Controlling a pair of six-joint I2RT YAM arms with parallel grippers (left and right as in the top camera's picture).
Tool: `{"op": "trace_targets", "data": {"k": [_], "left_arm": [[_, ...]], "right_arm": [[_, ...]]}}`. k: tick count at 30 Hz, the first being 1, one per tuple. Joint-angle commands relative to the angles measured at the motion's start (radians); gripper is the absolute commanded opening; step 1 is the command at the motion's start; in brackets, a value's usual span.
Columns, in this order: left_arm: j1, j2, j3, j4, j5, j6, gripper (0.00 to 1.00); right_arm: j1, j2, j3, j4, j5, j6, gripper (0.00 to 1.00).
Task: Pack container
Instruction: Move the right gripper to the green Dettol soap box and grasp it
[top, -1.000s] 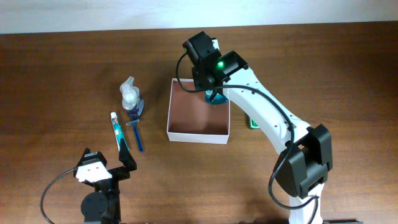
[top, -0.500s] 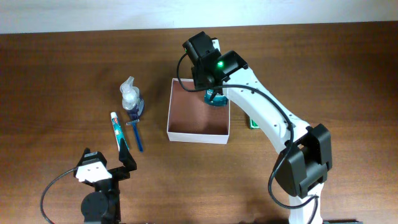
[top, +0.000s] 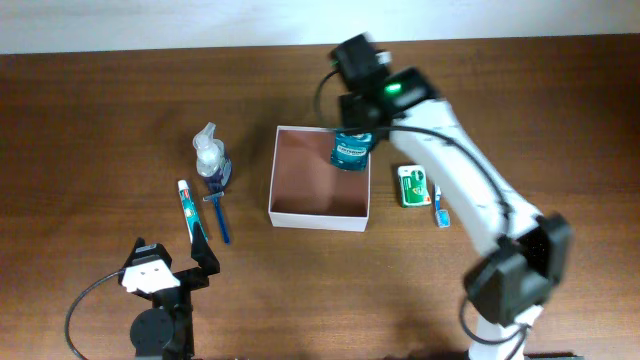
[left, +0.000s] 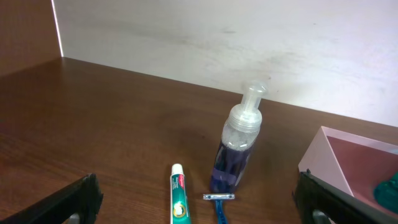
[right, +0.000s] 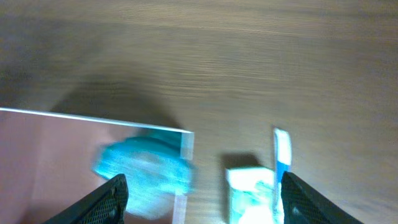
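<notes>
- Packing looks only just begun: one item, the teal mouthwash bottle (top: 350, 151), is inside the container (top: 318, 217), in its far right corner. Whether it stands or leans cannot be told, as the right wrist view is blurred.
- Five things remain out on the table. To the box's left are the foam pump bottle (top: 207, 150), the toothpaste (top: 190, 213) and the razor (top: 217, 205). To its right are the green packet (top: 411, 185) and the toothbrush (top: 440, 207).
- The right gripper (right: 206, 198) hangs above the box's far right corner, fingers spread wide with nothing between them.
- The left gripper (left: 198, 199) hangs well above the table at the near left edge, also released and empty, facing the left group.
- The container sits mid-table between the two groups. It is a shallow square box with an open top, white outer walls and a reddish-brown inside, and most of its floor is bare, so there looks to be ample room for the rest.
</notes>
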Motion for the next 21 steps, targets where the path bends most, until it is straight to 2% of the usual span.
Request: {"op": "trace_targets", "data": {"k": [1,8,12,18,19,21], "left_arm": [[0.006,-0.010,-0.006,0.003,0.010,0.016,0.99],[0.006,-0.010,-0.006,0.003,0.011,0.016,0.99],[0.006,-0.010,-0.006,0.003,0.010,0.016,0.99],[0.006,-0.010,-0.006,0.003,0.011,0.016,0.99],[0.006,-0.010,-0.006,0.003,0.010,0.016,0.99],[0.006,-0.010,-0.006,0.003,0.011,0.016,0.99]], "right_arm": [[-0.085,-0.111,0.027,-0.066,-0.036,-0.002,0.71],[-0.192,-0.109,-0.020,-0.229,-0.108,-0.053,0.71],[-0.207,-0.109,-0.112,-0.193,-0.108,-0.064,0.70],[-0.207,-0.109,-0.293,-0.034,-0.160,-0.064,0.65],[-0.207,-0.109,-0.324,-0.003,-0.173,-0.064,0.62],[-0.207,-0.109,-0.393,0.071,-0.195,-0.063,0.43]]}}
